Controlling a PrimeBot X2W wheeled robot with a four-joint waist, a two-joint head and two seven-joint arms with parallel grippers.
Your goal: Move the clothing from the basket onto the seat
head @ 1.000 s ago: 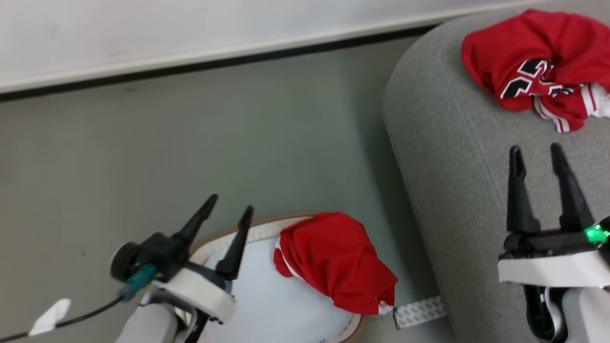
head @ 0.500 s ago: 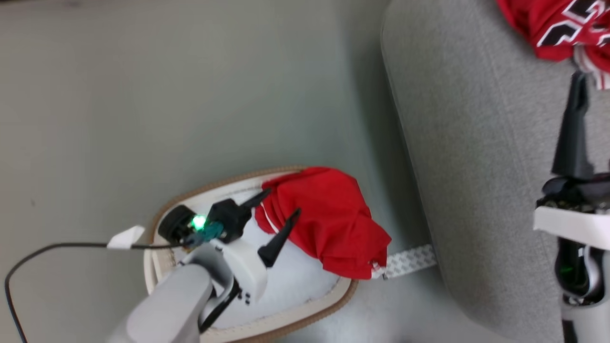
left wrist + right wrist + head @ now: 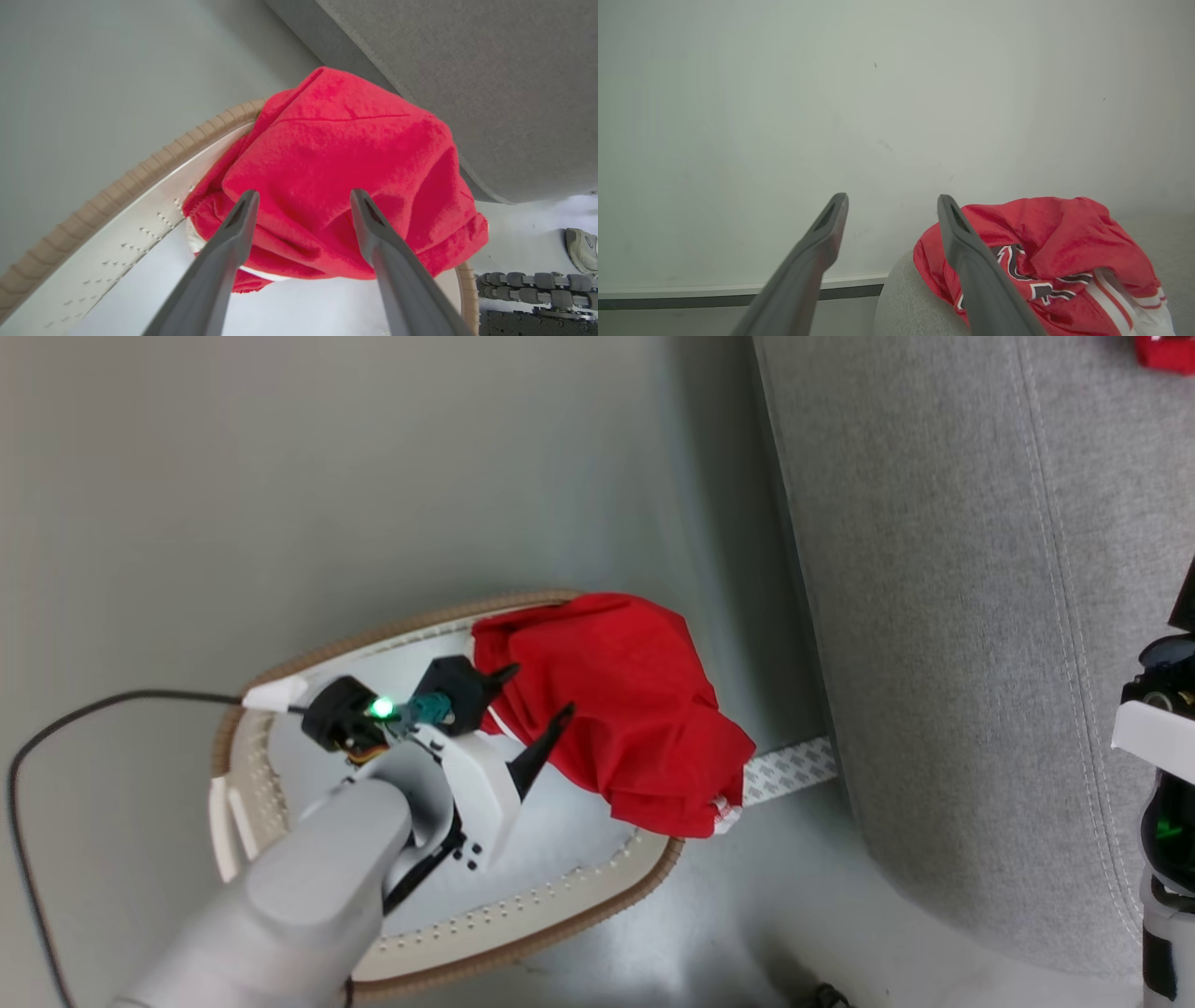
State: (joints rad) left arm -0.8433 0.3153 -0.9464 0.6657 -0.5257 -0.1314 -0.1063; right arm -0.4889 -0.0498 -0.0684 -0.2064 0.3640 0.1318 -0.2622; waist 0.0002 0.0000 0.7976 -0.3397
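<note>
One red piece of clothing [image 3: 625, 709] lies bunched over the right end of the white basket [image 3: 523, 919], spilling over its tan rim. My left gripper [image 3: 540, 691] reaches into the basket, open, its fingertips at the cloth's left edge. In the left wrist view the open left gripper [image 3: 303, 195] has both fingers in front of the red clothing [image 3: 336, 149]; no grip shows. My right gripper [image 3: 892, 199] is open and empty above the grey seat [image 3: 901, 303]. A second red garment with dark numerals [image 3: 1045, 252] lies on that seat.
The grey seat [image 3: 934, 616] stands right of the basket, close to its end. A white patterned strip [image 3: 789, 770] lies on the floor between them. A black cable [image 3: 93, 709] runs to my left wrist. A shoe [image 3: 581, 242] shows near the robot's base.
The head camera has tipped down, so the picture shifted. My left gripper moved from the basket's left rim across it to the red clothing. Both grippers stayed open.
</note>
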